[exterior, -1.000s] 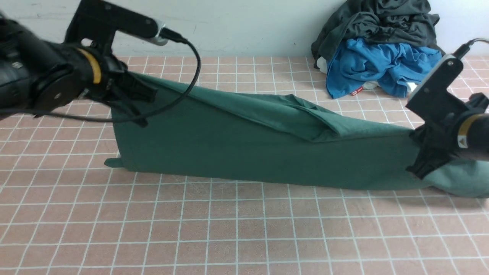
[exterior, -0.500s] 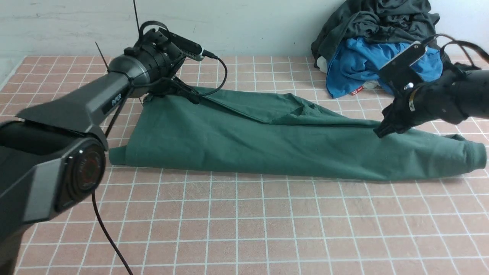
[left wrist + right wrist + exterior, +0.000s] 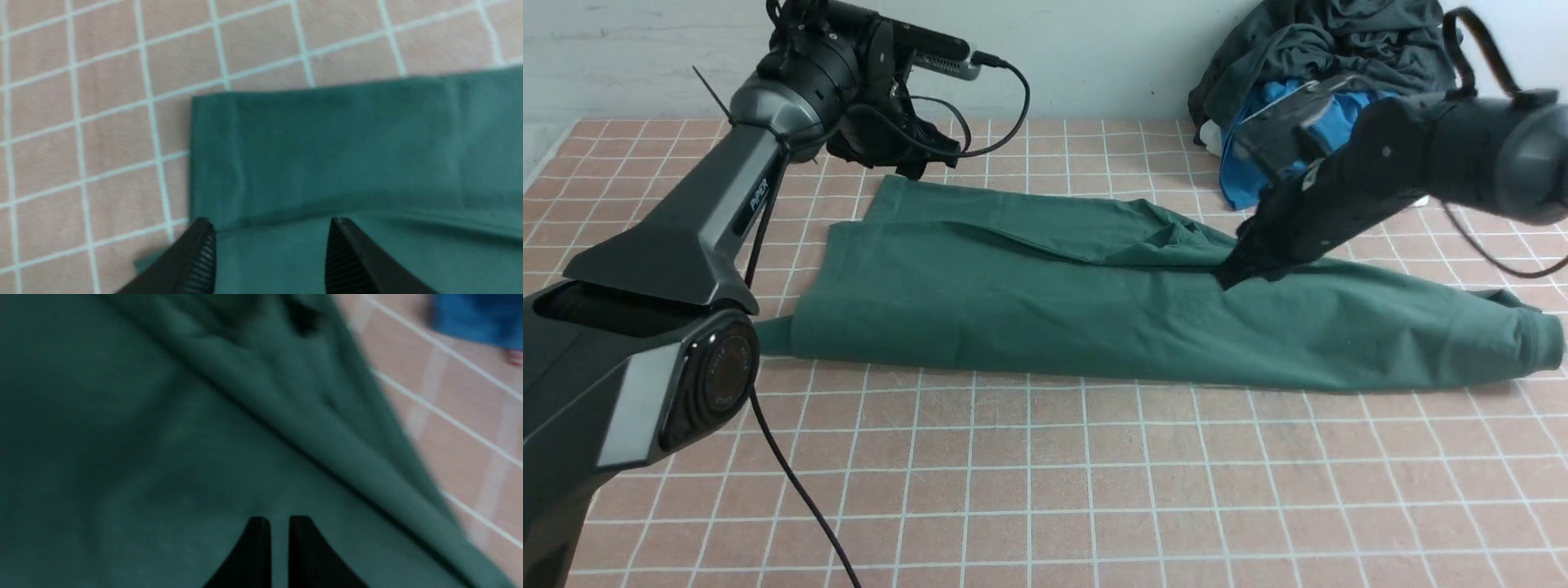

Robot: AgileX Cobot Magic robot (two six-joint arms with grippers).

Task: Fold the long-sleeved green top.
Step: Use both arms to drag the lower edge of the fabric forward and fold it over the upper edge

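Only the front view gives us the whole green long-sleeved top (image 3: 1045, 327), a long, soft, folded band flat on the pink gridded tabletop (image 3: 1029, 490), with the heap of clothes (image 3: 1331, 49) behind its right end. The wrist views add the grips. The left pincer (image 3: 271, 228), ribbed inside, gapes released above the top's square corner. The right pincer (image 3: 280, 524) is clenched to a slit above the top's creased middle; it pinches no cloth.

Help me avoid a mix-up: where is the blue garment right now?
In the front view the blue garment lies at the far right of the tiled table, under the dark grey garment and just beyond the green top.
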